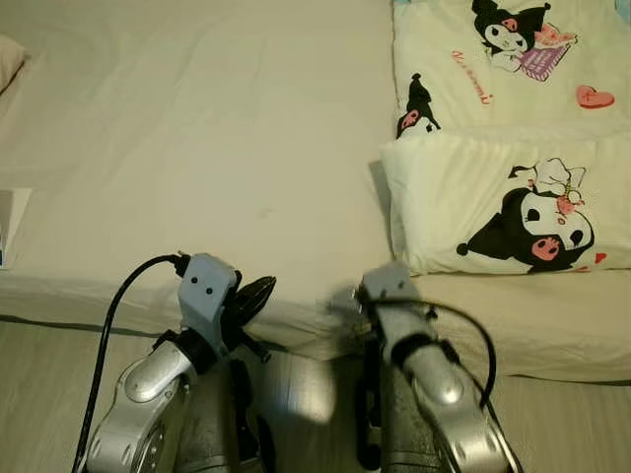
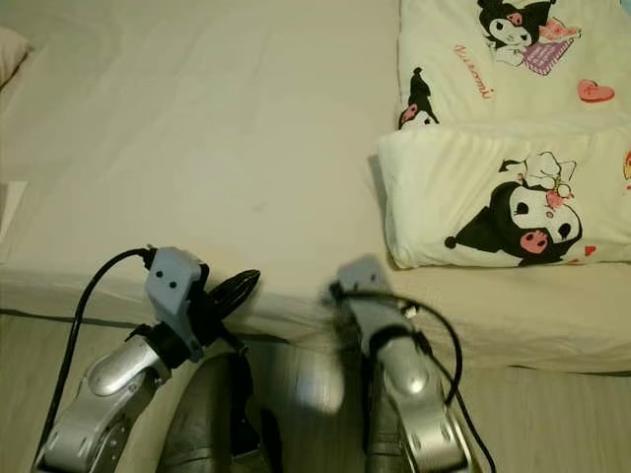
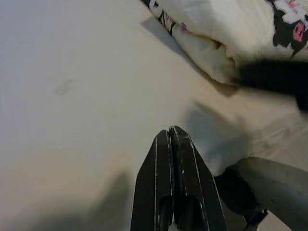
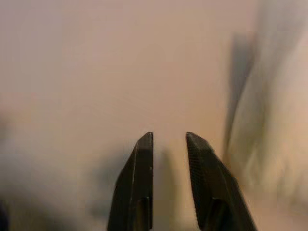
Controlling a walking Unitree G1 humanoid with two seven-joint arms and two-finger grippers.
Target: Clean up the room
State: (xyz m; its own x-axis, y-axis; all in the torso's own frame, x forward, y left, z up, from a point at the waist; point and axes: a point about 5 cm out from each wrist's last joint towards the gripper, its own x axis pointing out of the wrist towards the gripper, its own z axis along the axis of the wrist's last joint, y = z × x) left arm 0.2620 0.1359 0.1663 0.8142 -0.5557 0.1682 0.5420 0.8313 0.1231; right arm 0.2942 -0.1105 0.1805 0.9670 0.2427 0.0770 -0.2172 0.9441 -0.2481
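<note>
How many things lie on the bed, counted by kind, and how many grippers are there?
Cartoon-print pillow: 1
Cartoon-print quilt: 1
Plain pillow, corner at the far left edge: 1
White card or sheet at the left edge: 1
Grippers: 2, left gripper, right gripper
Total: 6

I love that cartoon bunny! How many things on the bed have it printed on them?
2. A folded quilt lies near the bed's front edge on the robot's right, and another printed piece lies just behind it. More could be out of frame.

Cream bed sheet; white folded quilt printed with black-and-pink cartoon figures; black gripper fingers.
</note>
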